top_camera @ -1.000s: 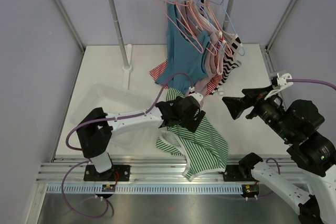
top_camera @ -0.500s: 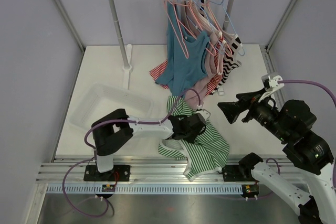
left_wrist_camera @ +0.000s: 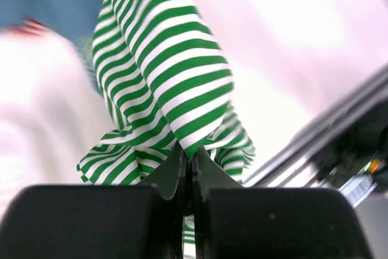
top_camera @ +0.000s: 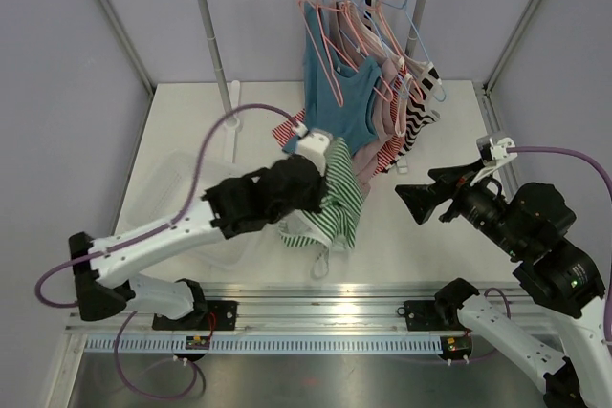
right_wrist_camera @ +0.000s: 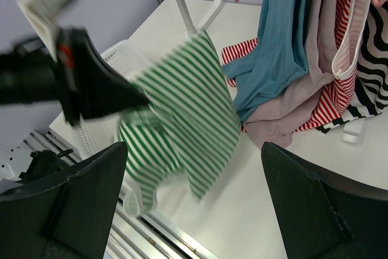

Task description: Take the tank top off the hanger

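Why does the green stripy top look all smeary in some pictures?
Right wrist view: the green striped top and the left gripper are streaked with motion blur, while the hanging clothes look crisp. Left wrist view: stripes near the fingers are sharp, the background is smeared. Top view: mostly sharp, with glare on the metal rail.

Tank top [left_wrist_camera: 163,59]: green-and-white stripes. Others: plain blue top [right_wrist_camera: 282,47], mauve top [right_wrist_camera: 285,116], red-and-white striped top [right_wrist_camera: 242,50], black-and-white striped top [right_wrist_camera: 376,47]. White basket [right_wrist_camera: 124,56].
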Robot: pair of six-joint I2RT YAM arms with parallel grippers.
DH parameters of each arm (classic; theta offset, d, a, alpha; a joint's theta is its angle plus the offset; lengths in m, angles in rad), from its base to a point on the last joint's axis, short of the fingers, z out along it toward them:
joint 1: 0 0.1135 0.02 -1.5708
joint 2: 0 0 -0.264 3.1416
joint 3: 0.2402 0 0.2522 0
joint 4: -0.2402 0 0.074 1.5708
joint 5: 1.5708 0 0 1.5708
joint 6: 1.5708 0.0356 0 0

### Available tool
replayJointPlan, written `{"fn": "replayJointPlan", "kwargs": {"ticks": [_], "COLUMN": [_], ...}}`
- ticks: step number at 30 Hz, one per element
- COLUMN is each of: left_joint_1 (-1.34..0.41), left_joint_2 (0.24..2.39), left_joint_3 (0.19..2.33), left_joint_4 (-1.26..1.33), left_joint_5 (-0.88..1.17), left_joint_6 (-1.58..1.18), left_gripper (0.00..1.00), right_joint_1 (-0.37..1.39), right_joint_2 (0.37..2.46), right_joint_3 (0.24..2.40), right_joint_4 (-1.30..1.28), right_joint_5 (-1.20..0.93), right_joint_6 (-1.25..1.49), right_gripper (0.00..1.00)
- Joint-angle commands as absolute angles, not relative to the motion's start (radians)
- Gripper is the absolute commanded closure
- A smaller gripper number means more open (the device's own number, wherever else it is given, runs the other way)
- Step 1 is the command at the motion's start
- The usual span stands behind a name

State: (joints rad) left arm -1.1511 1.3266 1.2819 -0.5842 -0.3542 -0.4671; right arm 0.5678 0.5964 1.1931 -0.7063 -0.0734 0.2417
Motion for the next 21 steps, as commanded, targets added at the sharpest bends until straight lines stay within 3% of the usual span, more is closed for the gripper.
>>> {"fn": "replayJointPlan", "kwargs": {"ticks": [1,8,14,21], "left_joint_1": [-1.031,-0.679,-0.352,-0.172], "left_joint_2": [1.205,1.069,0.979,0.986], "left_joint_3": [1.409,1.479,1.257,1.048], "left_joint_4": [-0.736,-0.937,-0.893,-0.831], "left_joint_5": [-0.508,-0.560,-0.391,-0.285], "left_joint_6": [-0.442,-0.436,-0.405,-0.373], "left_gripper": [1.00,1.00,1.00,1.00], "right_joint_1": [0.572,0.571,0.572,0.572], "right_joint_2": [0.581,0.609,0.644,0.701], "right_joint_3": [1.180,1.175,1.170,1.157], "right_joint_4": [-0.637,-0.614,-0.574,-0.514], "right_joint_5": [-0.089,-0.100,-0.120,-0.166], "right_joint_6": [0.255,0.253,0.252,0.244], "right_gripper": [0.00,0.00,0.01,0.01]}}
